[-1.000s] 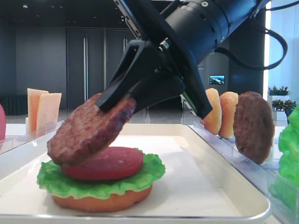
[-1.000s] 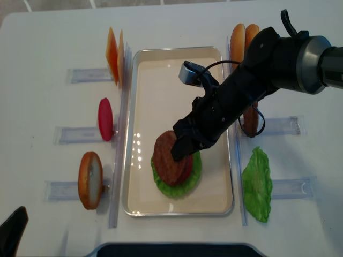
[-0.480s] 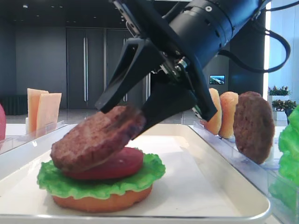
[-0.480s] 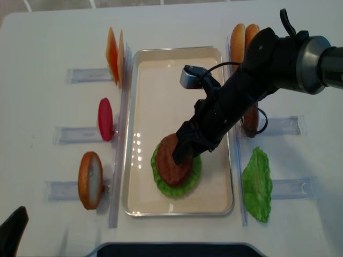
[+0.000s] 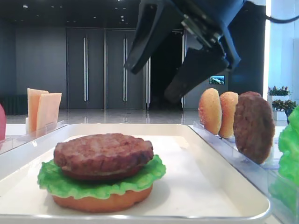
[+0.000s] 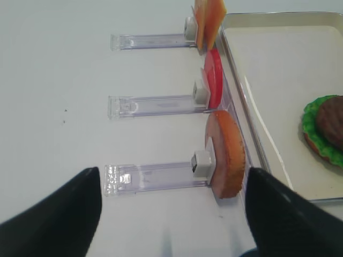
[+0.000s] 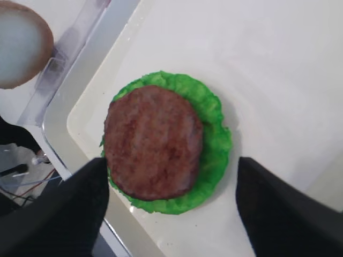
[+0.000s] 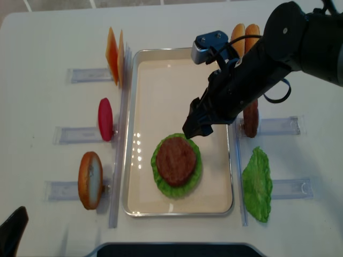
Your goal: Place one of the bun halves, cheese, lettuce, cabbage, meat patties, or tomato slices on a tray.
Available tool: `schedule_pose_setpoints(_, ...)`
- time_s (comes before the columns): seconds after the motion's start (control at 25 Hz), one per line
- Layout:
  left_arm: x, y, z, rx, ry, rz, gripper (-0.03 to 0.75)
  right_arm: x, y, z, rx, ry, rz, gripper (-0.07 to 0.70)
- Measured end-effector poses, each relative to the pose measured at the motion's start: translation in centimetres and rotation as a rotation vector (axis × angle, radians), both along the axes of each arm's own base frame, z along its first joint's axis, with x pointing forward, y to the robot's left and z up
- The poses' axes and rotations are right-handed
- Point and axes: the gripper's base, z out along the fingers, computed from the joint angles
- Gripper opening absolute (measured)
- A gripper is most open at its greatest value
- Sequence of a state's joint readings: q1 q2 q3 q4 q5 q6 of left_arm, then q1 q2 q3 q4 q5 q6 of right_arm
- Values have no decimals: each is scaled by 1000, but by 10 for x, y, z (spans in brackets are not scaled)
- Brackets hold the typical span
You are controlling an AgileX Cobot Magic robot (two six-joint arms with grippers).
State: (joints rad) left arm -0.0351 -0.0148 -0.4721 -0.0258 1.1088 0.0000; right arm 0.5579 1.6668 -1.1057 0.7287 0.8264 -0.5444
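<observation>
On the left of the table (image 8: 43,48), cheese (image 8: 114,55), a tomato slice (image 8: 105,119) and a bun half (image 8: 90,180) stand on edge in clear racks (image 8: 77,133), presumably so jaws can pinch them easily; the left gripper (image 6: 171,214) hovers there with its jaws spread, holding nothing; in the tray (image 8: 174,69) a meat patty (image 8: 176,161) lies flat on a tomato slice and lettuce (image 5: 100,184) over a bun base (image 5: 103,201), stacked in burger order; above it the right gripper (image 8: 199,119) hangs with jaws wide apart and empty, so the patty looks placed; farther right stand more bun halves (image 5: 219,113), a second patty (image 5: 253,126) and a spare lettuce leaf (image 8: 258,184).
</observation>
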Motion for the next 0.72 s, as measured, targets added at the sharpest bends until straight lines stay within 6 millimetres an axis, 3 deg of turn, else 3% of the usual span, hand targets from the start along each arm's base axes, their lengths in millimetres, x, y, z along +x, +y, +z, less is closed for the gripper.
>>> schedule_pose_setpoints(0.16,0,0,0,0,0,0,639,-6,-17,25,-85,-109,-48,507)
schedule_pose_setpoints(0.32,0,0,0,0,0,0,639,-3,-47,43,-200,-182,-182,507)
schedule_pose_setpoints(0.72,0,0,0,16,-1,-9,639,11,-142,58,-337,-90,-492,507)
